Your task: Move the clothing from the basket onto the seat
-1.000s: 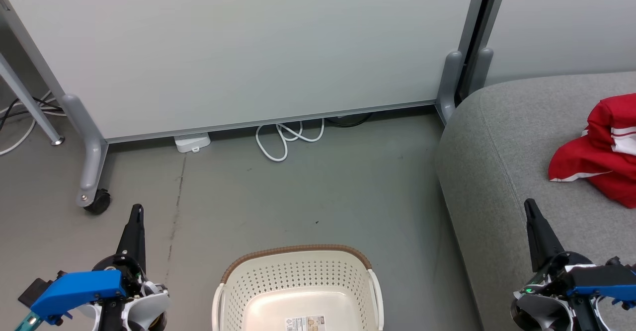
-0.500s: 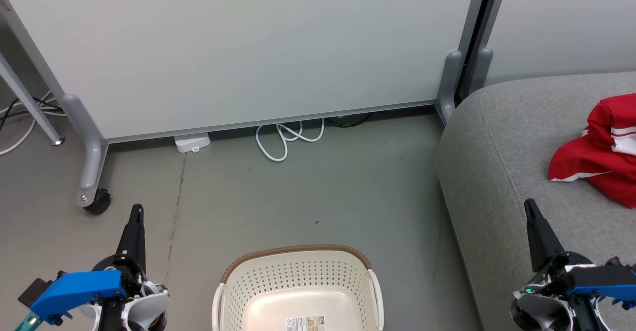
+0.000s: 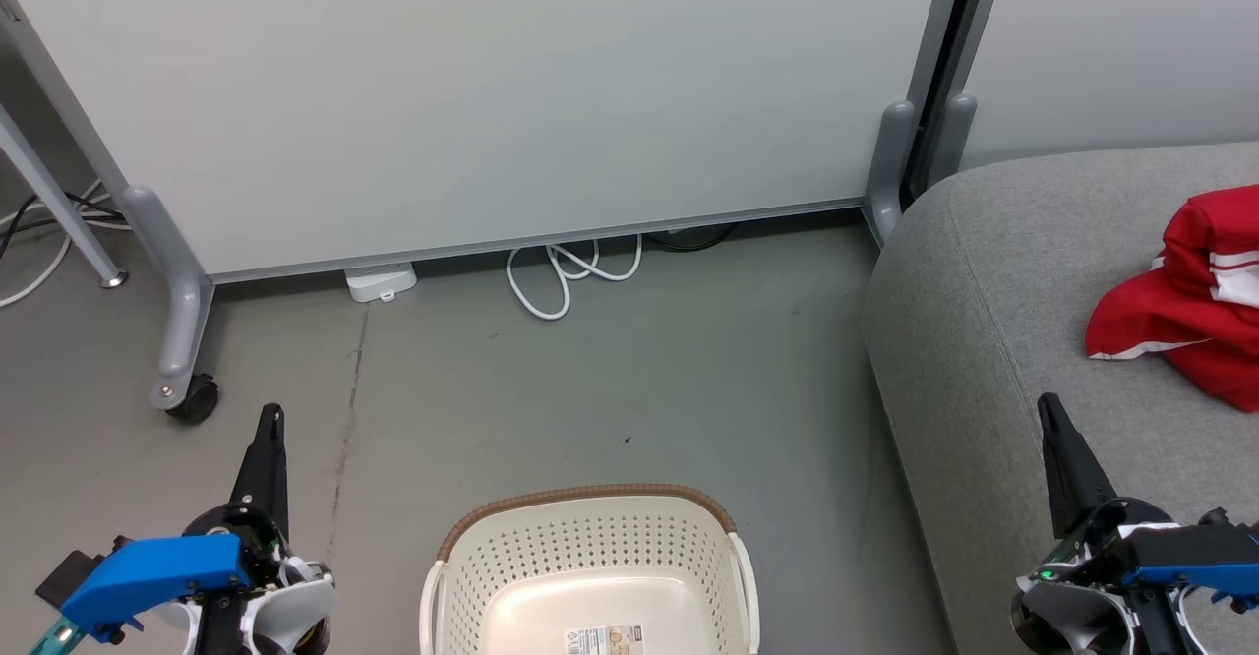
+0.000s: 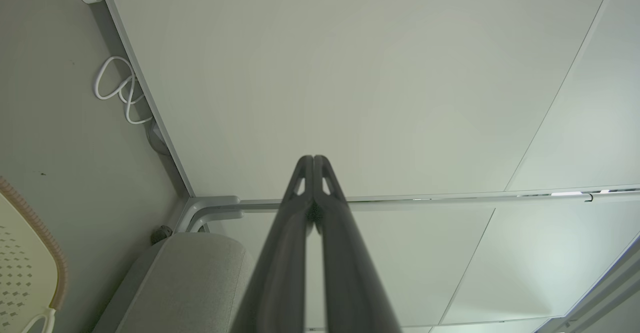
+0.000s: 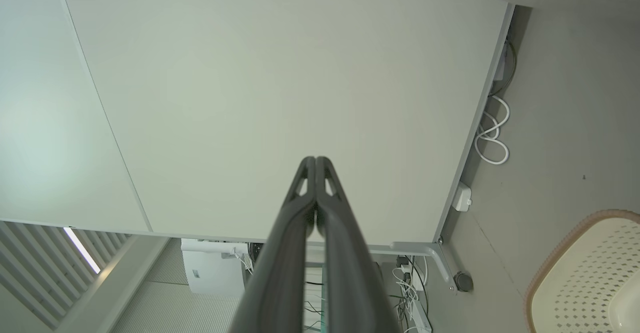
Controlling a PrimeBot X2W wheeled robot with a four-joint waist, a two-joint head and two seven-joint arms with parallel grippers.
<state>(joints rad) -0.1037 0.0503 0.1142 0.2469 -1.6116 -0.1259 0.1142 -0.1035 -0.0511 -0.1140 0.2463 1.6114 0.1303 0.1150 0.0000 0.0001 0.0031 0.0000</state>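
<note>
We hold both arms low and wide apart, fingers pointing toward the partition [image 3: 492, 94]. Our left hand [image 3: 270, 414] hangs over the floor [image 3: 610, 380] left of the basket [image 3: 590, 491] and our right hand [image 3: 1049, 409] over the seat [image 3: 984, 281], each with fingers pressed together on nothing. The clothing [image 3: 1180, 316] lies crumpled on the seat beyond the right hand, cut off at the head view's right edge; we cannot tell one garment from two. The basket's near part is cut off too. A white cable [image 3: 566, 276] loops at the partition's foot.
</note>
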